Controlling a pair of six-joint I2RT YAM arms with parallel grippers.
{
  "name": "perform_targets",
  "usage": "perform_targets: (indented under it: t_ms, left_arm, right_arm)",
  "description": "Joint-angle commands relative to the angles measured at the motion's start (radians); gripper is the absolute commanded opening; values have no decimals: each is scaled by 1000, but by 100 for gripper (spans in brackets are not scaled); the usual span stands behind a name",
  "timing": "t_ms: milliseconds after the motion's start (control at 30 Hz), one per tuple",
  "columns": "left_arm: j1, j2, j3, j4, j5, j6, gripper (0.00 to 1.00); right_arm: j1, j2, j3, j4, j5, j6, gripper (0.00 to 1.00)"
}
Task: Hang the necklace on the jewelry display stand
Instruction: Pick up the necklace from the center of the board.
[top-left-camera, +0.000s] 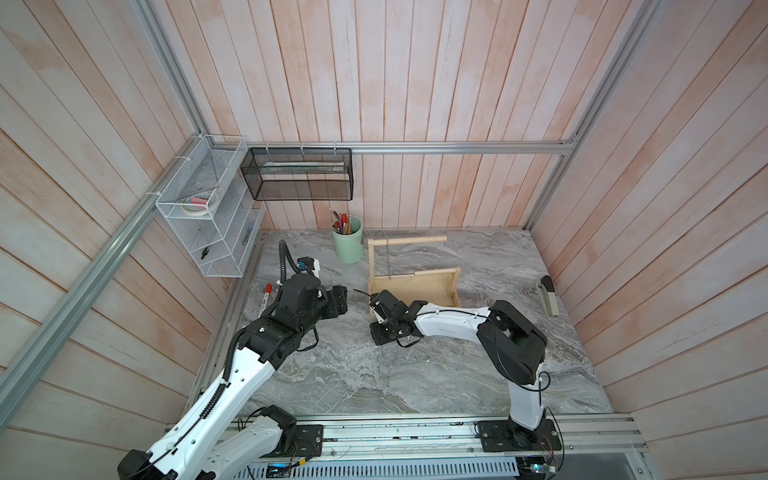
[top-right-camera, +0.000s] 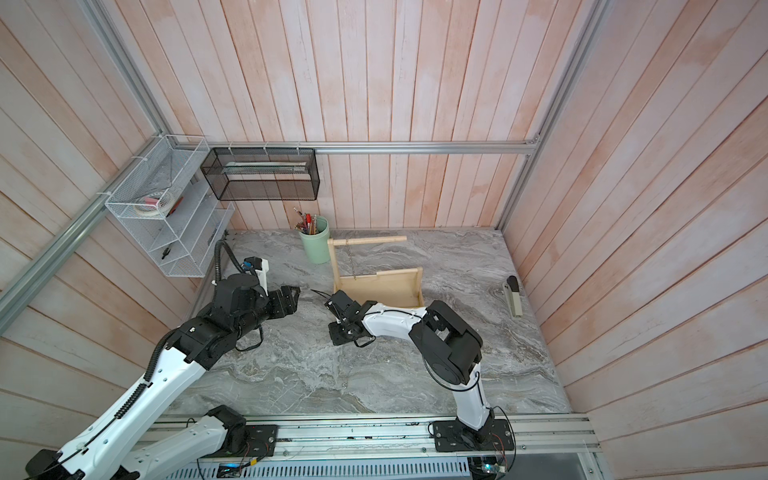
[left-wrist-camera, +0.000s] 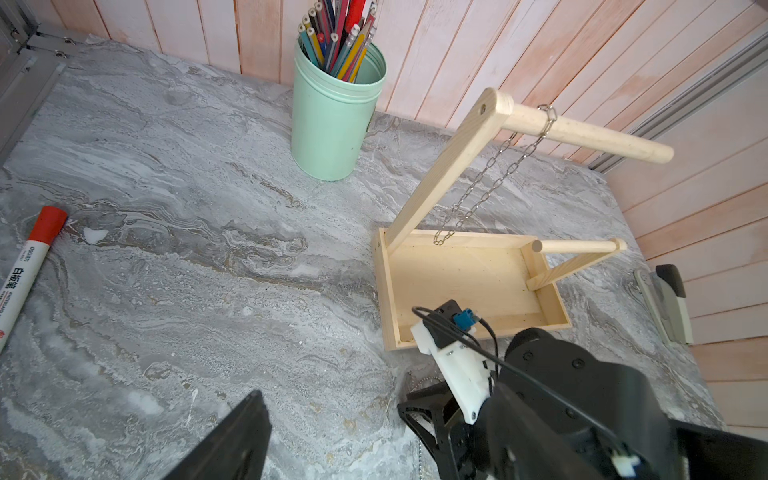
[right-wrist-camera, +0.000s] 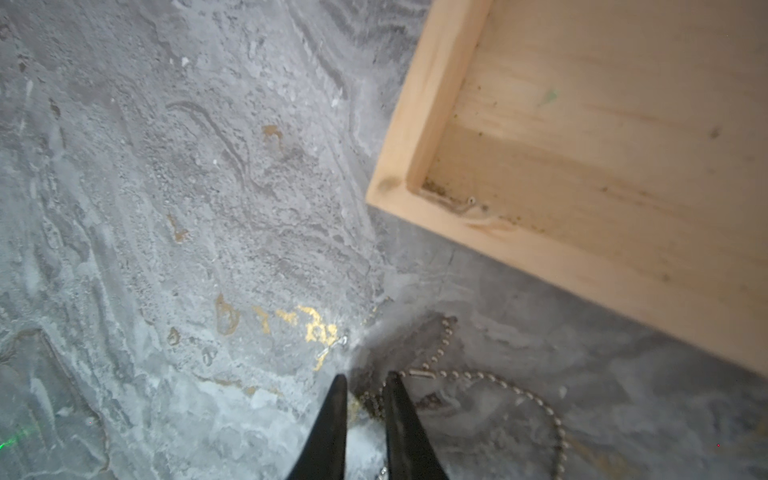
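The necklace (right-wrist-camera: 478, 376), a fine ball chain, lies loosely looped on the marble table just off the front corner of the jewelry display stand (right-wrist-camera: 415, 124). My right gripper (right-wrist-camera: 365, 376) points down at the table there (top-left-camera: 377, 330). Its jaws stand a narrow gap apart, open, with a bunch of the necklace's beads between the tips. The pale wooden stand (top-left-camera: 456, 286) stands upright. A separate link chain (left-wrist-camera: 490, 178) hangs from its top bar. My left gripper (top-left-camera: 343, 301) hovers wide open and empty to the left, facing the stand; both fingers show.
A mint-green pen cup (top-left-camera: 348, 245) stands behind the display stand's post. A red-capped marker (top-left-camera: 266, 295) lies at the left edge and a stapler (top-left-camera: 548, 295) at the right wall. A white wire rack (top-left-camera: 208, 216) and a black mesh basket (top-left-camera: 299, 174) hang on the walls.
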Motion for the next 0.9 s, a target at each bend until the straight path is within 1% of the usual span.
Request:
perform_targets:
  t_ms: [0, 67, 133, 167, 300, 433, 533, 700, 733, 800, 867]
  left_arm:
    - [6, -7, -2, 18, -7, 6, 85]
    - [6, -9, -2, 19, -6, 9, 85]
    - [7, -9, -4, 22, -6, 9, 85]
    - [7, -8, -5, 24, -6, 9, 85]
    - [7, -3, -6, 30, -2, 9, 85]
    - [9, 2, -5, 36, 1, 12, 85]
    - [9, 4, -9, 41, 3, 13, 85]
    - [10, 6, -16, 47, 7, 13, 85]
    - [9, 6, -17, 47, 7, 13, 85]
    - [9, 2, -21, 47, 5, 12, 85]
    - [9, 0, -23, 47, 5, 10, 85]
  right_arm:
    - [18, 107, -64, -240, 19, -4, 26]
    - [23, 101, -70, -247, 20, -1, 30]
    - [24, 100, -78, -250, 20, 0, 31]
    - [24, 104, -83, -253, 21, -3, 30]
    - [29, 131, -84, -278, 21, -14, 19]
    - [43, 147, -79, -319, 45, -29, 17]
    - [48, 151, -88, -331, 46, -31, 21]
    - [62, 151, -95, -359, 60, -28, 32]
    - [65, 150, -98, -363, 62, -27, 33]
    - [70, 151, -106, -369, 63, -24, 32]
    - [73, 153, -117, -370, 61, -23, 27]
